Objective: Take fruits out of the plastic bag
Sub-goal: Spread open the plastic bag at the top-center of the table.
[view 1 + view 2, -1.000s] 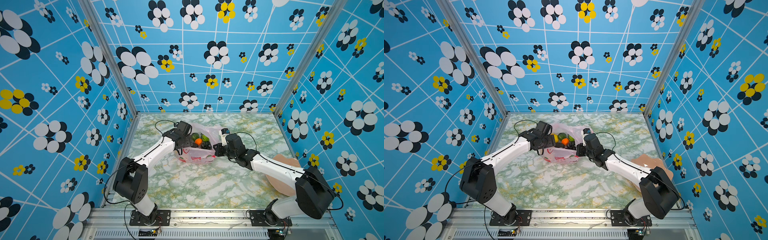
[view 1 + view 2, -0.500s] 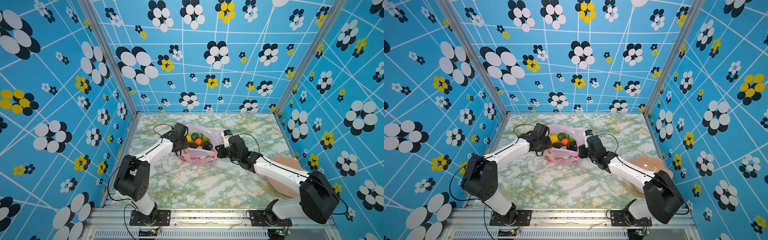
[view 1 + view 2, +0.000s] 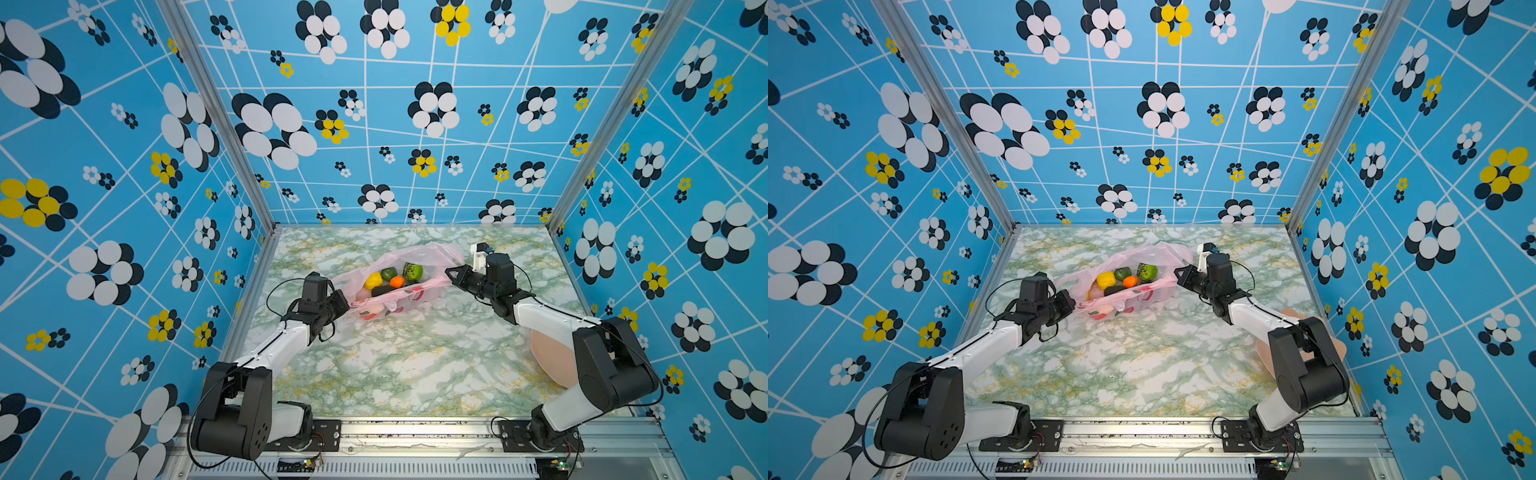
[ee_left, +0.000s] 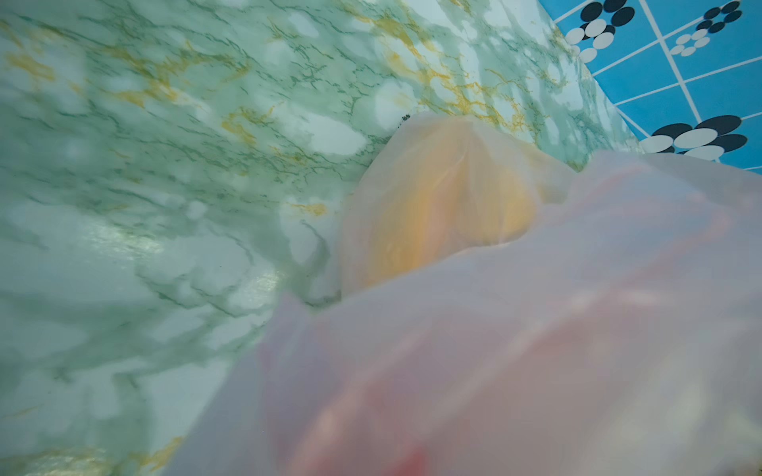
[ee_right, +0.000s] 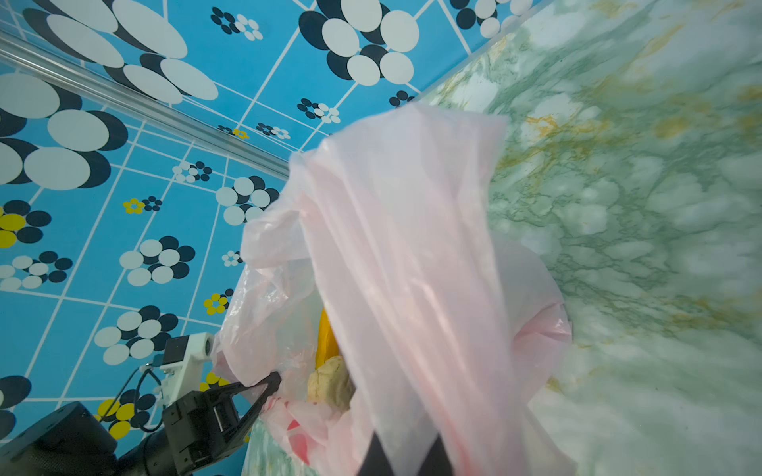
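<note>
Green marbled tabletop, peach plate near its edge, blue flowered walls

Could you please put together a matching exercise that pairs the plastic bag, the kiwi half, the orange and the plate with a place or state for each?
Things:
1. plastic bag
2. kiwi half
3. orange
4. plate

Descriptions:
a. partly hidden under the right arm
b. green, inside the bag
c. translucent pink, mouth open
d. inside the bag, next to a dark fruit

Pairs: 1-c, 2-b, 3-d, 4-a
</note>
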Motion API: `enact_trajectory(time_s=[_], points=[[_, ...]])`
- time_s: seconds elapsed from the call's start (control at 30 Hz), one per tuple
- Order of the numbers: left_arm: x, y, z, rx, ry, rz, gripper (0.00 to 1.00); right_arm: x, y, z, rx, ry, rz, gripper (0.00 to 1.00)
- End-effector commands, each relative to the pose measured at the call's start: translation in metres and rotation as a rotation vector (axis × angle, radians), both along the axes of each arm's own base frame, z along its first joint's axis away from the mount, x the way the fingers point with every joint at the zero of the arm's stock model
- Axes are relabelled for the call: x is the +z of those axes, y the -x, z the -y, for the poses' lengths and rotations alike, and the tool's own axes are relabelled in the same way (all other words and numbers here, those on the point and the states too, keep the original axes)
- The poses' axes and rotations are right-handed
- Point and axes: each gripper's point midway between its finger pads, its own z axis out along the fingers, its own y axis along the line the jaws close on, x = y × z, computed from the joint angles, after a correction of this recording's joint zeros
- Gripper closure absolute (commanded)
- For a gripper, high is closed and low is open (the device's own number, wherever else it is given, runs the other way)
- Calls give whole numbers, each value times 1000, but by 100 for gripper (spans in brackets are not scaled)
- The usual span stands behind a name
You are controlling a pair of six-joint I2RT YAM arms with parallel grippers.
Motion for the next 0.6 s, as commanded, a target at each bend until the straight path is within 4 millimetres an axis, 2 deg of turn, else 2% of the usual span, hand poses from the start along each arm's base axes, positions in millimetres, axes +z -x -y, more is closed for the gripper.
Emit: enact_trajectory(time_s=[0.0, 0.13, 0.27, 0.37, 0.47, 0.57], points=[[22, -12, -1, 14, 110, 116, 100, 20, -10, -11, 25, -135, 41, 100], [13, -9, -14, 58, 79, 84, 100, 4, -6, 4, -13, -129, 17, 100], [3, -6, -29, 116, 146, 81, 100, -9, -5, 22, -45, -127, -10, 100], [-2, -8, -12, 44, 121, 42, 100, -17, -1, 21, -30, -118, -29, 100], [0, -3, 15, -54, 35, 22, 99, -18, 5, 14, -4, -115, -33, 100], [8, 10, 16, -59, -146, -3, 72, -16, 13, 15, 1, -62, -32, 100]])
